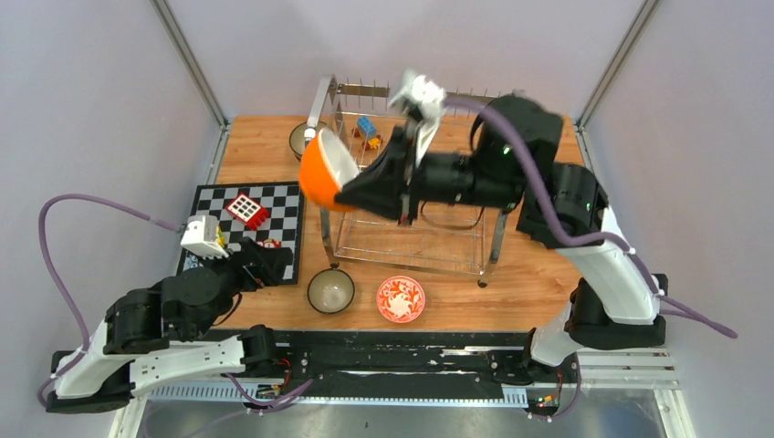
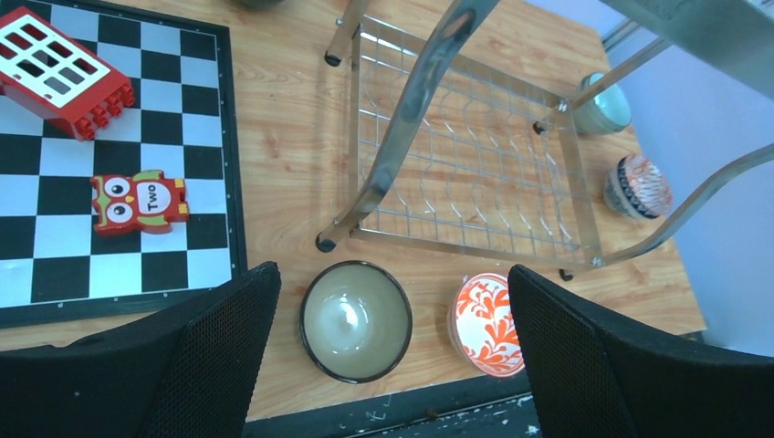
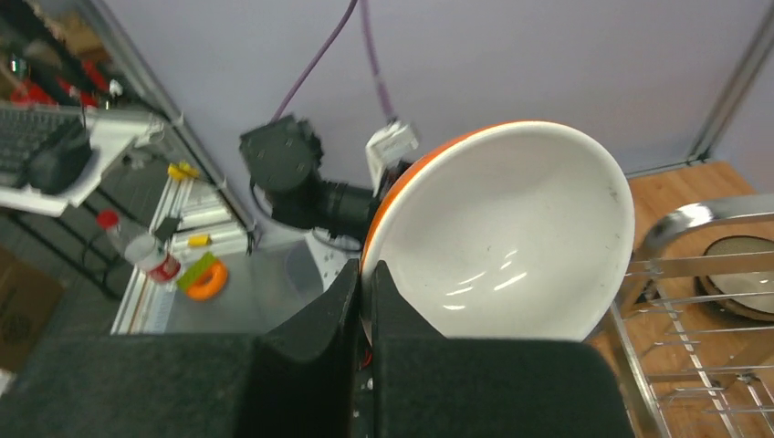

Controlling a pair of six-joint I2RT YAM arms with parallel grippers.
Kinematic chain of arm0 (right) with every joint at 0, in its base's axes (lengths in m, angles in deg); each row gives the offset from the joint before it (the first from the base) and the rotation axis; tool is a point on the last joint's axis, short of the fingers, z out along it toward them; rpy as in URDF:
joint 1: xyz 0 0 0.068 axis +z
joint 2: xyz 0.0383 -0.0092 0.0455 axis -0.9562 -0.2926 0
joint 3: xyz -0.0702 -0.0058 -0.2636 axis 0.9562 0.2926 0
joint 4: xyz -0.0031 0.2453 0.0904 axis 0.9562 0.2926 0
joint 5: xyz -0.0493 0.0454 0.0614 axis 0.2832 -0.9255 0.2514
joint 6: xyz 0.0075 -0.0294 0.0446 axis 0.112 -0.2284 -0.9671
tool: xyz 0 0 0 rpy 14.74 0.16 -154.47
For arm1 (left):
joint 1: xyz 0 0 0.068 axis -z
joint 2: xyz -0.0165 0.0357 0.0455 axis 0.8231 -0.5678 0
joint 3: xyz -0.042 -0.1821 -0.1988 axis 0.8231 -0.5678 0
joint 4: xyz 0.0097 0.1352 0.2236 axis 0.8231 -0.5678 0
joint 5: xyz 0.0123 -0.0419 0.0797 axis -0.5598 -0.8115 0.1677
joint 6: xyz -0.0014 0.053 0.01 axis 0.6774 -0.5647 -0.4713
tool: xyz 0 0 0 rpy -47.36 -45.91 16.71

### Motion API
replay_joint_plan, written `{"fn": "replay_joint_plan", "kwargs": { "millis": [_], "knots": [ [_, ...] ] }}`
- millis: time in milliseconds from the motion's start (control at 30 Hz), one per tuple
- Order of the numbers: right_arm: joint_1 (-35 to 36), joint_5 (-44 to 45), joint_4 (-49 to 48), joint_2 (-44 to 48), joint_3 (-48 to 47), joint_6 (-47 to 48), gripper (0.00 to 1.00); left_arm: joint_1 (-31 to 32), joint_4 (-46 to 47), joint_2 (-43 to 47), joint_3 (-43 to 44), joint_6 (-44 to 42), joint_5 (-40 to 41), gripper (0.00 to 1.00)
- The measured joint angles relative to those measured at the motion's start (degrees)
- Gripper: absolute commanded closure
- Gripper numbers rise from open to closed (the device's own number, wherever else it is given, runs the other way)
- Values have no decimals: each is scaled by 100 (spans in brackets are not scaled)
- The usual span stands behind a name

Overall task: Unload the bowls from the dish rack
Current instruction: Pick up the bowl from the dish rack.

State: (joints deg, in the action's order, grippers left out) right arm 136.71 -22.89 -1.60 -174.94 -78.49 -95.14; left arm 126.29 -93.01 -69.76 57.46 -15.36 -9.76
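Reaching across the dish rack (image 1: 411,246) from the right side, the right arm (image 1: 475,178) stretches out long and flat toward the left. The right jaws are clenched on the rim of the orange-white bowl (image 1: 324,173). They hold it up in the air over the left end of the rack. The bowl is tipped on its side. Its white inside faces up and toward the arm, and its orange outside faces down and away. In the right wrist view the two black fingers (image 3: 310,356) sit tight together with the rim pinched between them.

The left arm (image 1: 183,301) is folded up low at the near left corner of the desk (image 1: 529,274). Its wrist is over the near edge of the chequered board (image 1: 274,205). The left jaws are spread wide and hold nothing.

The left wrist camera looks down between them at two bowls. The brown bowl (image 2: 356,319) stands the right way up on the desk, just in front of the rack's near left foot. The red patterned bowl (image 2: 488,324) sits close beside it. A mint green bowl (image 2: 602,105) and a blue and red patterned bowl (image 2: 637,185) rest on the desk by the other end of the rack. A dark bowl (image 1: 304,137) sits on the desk at the far left corner of the rack. A red block (image 1: 246,210) and an owl block (image 2: 137,201) lie on the board.
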Motion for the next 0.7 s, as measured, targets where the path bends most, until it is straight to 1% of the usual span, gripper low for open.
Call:
{"fn": "replay_joint_plan", "kwargs": {
  "millis": [67,167,233,300,400,467,567,700],
  "knots": [
    [730,476,212,-26,122,374,98,0,4,212,-9,-15,0,1],
    [1727,1215,481,-24,315,903,98,0,116,625,-52,-42,-7,0],
    [2258,1683,603,17,568,1172,98,0,212,866,-85,-85,-42,0],
    [2645,2114,680,101,973,1351,98,0,284,929,-90,-138,-107,0],
    [3016,2771,774,256,1716,1569,98,0,387,796,-87,-313,-382,0],
    [3200,3259,774,420,2417,1729,98,0,466,621,-79,-509,-645,0],
    [3370,3753,804,638,3451,1860,98,0,592,422,-81,-844,-1034,0],
    [3534,4299,802,957,4535,1980,98,0,748,649,-127,-1032,-1314,0]
  ]
}}
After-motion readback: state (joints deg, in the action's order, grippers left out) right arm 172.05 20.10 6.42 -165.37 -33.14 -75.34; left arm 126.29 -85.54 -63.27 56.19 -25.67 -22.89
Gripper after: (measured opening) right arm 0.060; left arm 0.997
